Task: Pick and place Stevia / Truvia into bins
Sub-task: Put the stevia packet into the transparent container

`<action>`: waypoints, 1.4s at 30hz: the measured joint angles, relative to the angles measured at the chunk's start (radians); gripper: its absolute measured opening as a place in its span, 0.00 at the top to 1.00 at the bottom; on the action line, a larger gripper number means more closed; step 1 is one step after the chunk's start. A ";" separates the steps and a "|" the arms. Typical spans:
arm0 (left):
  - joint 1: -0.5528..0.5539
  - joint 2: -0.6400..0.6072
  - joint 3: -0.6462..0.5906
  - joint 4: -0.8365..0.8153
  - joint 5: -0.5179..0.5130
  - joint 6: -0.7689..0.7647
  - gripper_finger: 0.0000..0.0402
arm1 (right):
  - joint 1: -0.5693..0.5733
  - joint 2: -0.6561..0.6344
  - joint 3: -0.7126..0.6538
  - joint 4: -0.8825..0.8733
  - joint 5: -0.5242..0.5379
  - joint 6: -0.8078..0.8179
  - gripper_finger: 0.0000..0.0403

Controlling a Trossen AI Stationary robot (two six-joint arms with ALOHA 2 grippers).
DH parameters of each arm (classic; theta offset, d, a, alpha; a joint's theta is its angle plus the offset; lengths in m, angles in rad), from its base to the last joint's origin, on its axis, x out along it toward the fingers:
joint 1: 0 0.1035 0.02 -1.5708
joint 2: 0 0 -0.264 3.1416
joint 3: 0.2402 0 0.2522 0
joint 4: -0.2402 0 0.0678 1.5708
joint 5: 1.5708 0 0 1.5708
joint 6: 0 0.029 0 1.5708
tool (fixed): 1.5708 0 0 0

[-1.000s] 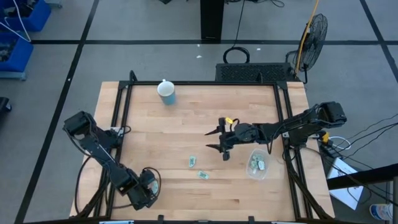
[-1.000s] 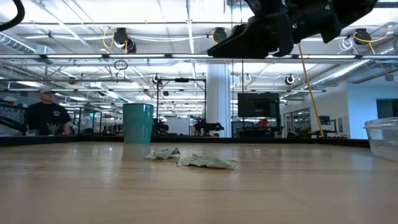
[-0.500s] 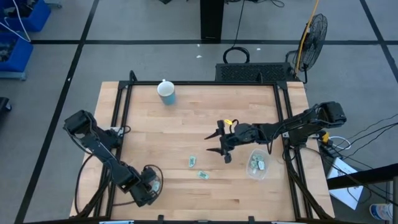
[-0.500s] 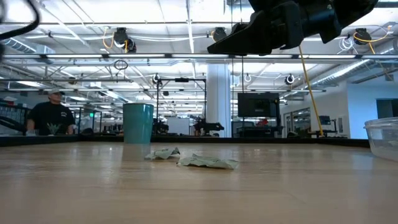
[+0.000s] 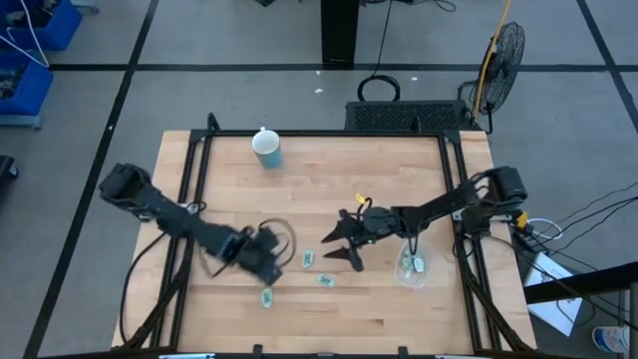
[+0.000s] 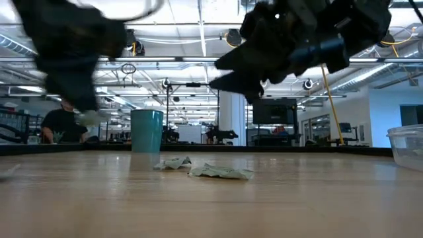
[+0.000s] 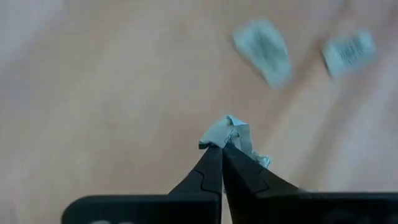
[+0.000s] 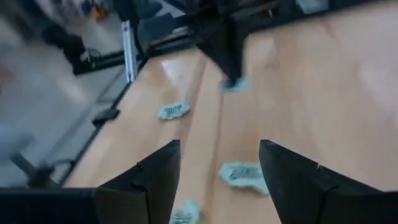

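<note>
**Q:** Left gripper: state and load?

**A:** Closed tight on one crumpled sachet, pinched at the very tips. Raised above the table, left of centre.

**Q:** Right gripper?

**A:** Partly open, nothing held. Positioned between the left gripper and the clear cup.

**Q:** Location of the remaining sachets?

**A:** Three loose on the wood: first and second between the two grippers, just beside the right one; third near the front edge, close under the left arm. More already inside the cup.

**Q:** Relation governing the coming move?

**A:** Cup well off toward the right side from the held sachet, with the right gripper directly across that path. Likely required: a handover to the right gripper before delivery. Right arm far nearer the cup and the two middle sachets. Long axis of the held sachet: impossible to tell, too crumpled.
</note>
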 joint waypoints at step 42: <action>0.353 0.018 0.001 0.538 -0.084 0.838 0.88 | -0.142 0.154 0.083 0.146 0.256 0.387 0.84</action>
